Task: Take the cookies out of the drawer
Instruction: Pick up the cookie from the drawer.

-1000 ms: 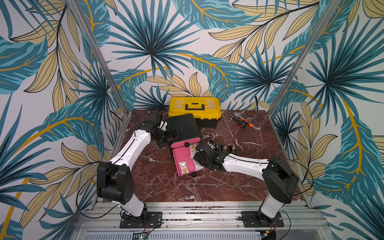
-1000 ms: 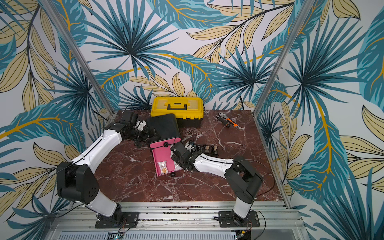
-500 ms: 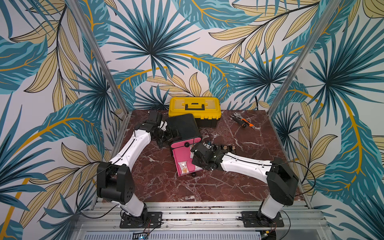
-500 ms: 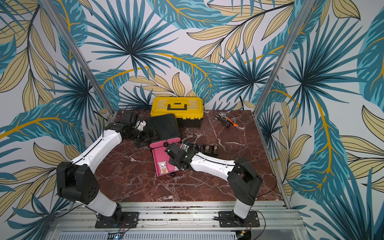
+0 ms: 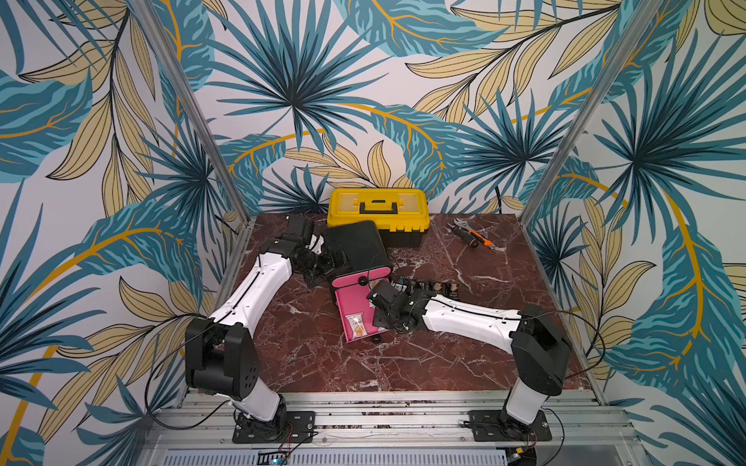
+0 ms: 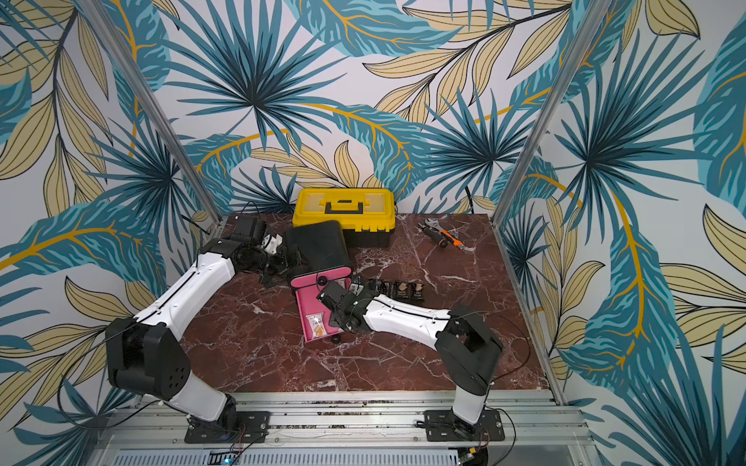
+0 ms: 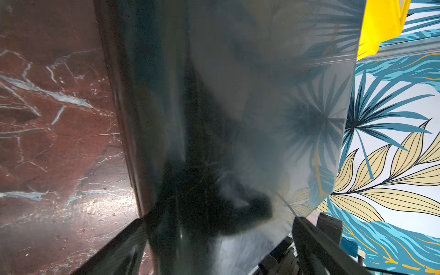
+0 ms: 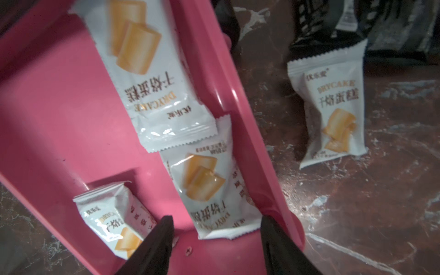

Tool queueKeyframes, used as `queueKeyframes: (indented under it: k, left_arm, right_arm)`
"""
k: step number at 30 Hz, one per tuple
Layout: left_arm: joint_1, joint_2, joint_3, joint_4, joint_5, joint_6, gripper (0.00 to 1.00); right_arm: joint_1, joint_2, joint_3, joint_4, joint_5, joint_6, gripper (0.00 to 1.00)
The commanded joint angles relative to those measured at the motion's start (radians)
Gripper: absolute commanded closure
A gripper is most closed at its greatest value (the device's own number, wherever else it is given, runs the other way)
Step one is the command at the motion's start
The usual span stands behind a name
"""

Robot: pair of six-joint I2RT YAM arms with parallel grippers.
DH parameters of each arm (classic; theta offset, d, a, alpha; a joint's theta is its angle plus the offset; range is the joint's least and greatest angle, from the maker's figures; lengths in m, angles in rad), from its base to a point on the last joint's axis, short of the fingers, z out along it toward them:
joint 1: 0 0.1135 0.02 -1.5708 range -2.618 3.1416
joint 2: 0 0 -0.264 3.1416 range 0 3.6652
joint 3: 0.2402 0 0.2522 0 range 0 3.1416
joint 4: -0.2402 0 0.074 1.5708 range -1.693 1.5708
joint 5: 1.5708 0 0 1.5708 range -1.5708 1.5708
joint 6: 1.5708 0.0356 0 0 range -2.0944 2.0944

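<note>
A pink drawer point(image 5: 346, 296) point(image 8: 59, 107) stands pulled out of a black cabinet point(image 5: 355, 246). Three white cookies lie in it point(image 8: 147, 78) point(image 8: 209, 190) point(image 8: 114, 214), and one of them also shows clearly in a top view point(image 5: 357, 326). My right gripper point(image 8: 215, 217) point(image 5: 377, 318) hovers open over the drawer's front end, one fingertip on each side of a white packet, holding nothing. Another white packet point(image 8: 333, 114) lies on the table beside the drawer, with black packets point(image 5: 432, 287) point(image 6: 403, 290) behind it. My left gripper point(image 5: 323, 264) point(image 7: 217, 220) is open, its fingers spread against the cabinet's corner.
A yellow toolbox point(image 5: 377, 210) stands right behind the cabinet at the back wall. Orange-and-black hand tools point(image 5: 470, 238) lie at the back right. Metal posts and patterned walls close the red marble table point(image 5: 444, 363) on three sides.
My right gripper was shut a second ago and has opened. It has moved left from the table beside the drawer to over the drawer. The left arm has stayed put.
</note>
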Motion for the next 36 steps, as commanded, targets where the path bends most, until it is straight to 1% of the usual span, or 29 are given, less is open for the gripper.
queueKeyframes:
  k: [1,5,11,17,21,23,25,26,27,30,31,33,36]
  left_arm:
    - [-0.002,-0.036,-0.015,-0.02,-0.008,0.012,0.0]
    - [-0.003,-0.041,-0.009,-0.03,-0.009,0.012,0.0]
    - [-0.003,-0.05,-0.005,-0.047,-0.02,0.024,0.0]
    - [-0.003,-0.053,-0.002,-0.056,-0.025,0.032,0.0]
    - [-0.003,-0.052,0.012,-0.063,-0.029,0.037,0.0]
    - [-0.003,-0.054,0.011,-0.06,-0.031,0.035,0.0]
    - [-0.002,-0.054,0.006,-0.055,-0.025,0.029,0.0]
    - [-0.002,-0.053,0.005,-0.052,-0.024,0.026,0.0]
    - [-0.003,-0.053,0.003,-0.048,-0.025,0.023,0.0]
    - [-0.003,-0.055,0.003,-0.045,-0.024,0.021,0.0]
    - [-0.003,-0.054,0.001,-0.045,-0.024,0.023,0.0]
    - [-0.003,-0.054,0.004,-0.046,-0.025,0.024,0.0]
    - [-0.002,-0.052,0.009,-0.054,-0.02,0.026,0.0]
  right_arm:
    - [0.003,0.043,0.04,-0.024,0.001,-0.065,0.37]
    - [0.004,0.087,0.069,-0.026,-0.007,-0.082,0.37]
    - [0.004,0.133,0.083,-0.029,-0.011,-0.083,0.41]
    - [0.003,0.137,0.081,-0.037,0.009,-0.095,0.49]
    - [0.005,0.119,0.082,-0.052,0.019,-0.107,0.63]
    - [0.006,0.101,0.083,-0.053,0.02,-0.114,0.65]
    - [0.011,0.08,0.088,-0.061,0.032,-0.118,0.65]
    - [0.014,0.073,0.09,-0.065,0.037,-0.118,0.65]
    - [0.014,0.066,0.094,-0.071,0.041,-0.12,0.63]
    - [0.014,0.052,0.098,-0.099,0.078,-0.115,0.42]
    - [0.015,0.048,0.098,-0.109,0.095,-0.109,0.38]
    - [0.014,0.044,0.09,-0.116,0.109,-0.099,0.34]
    - [0.015,0.063,0.097,-0.116,0.096,-0.104,0.33]
